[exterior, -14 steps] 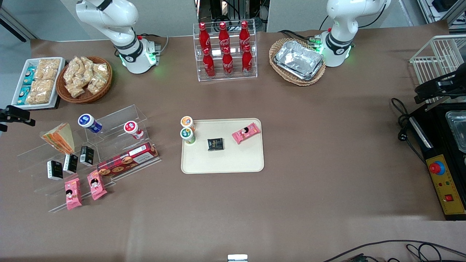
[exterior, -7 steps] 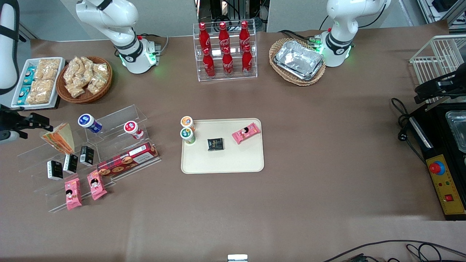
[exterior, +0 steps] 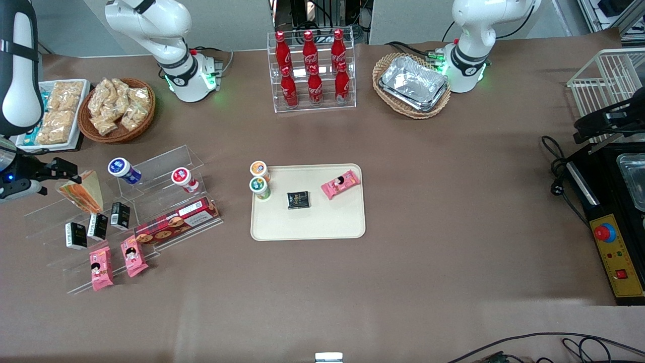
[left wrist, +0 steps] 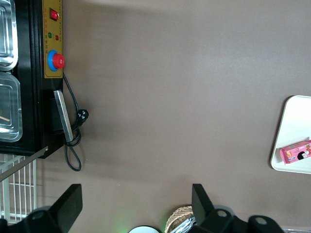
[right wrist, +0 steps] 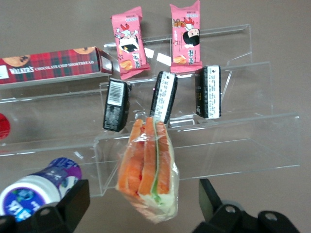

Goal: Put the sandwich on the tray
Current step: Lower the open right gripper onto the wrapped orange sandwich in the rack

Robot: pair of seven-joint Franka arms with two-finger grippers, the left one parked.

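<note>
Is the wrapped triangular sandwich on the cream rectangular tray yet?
No. The sandwich sits on the clear acrylic shelf, apart from the tray; the open gripper hovers above it.

Right arm reaching in at its end of the table.
Its gripper [exterior: 70,176] hangs well above the table, fingers [right wrist: 73,201] spread wide apart, nothing held between them.
</note>
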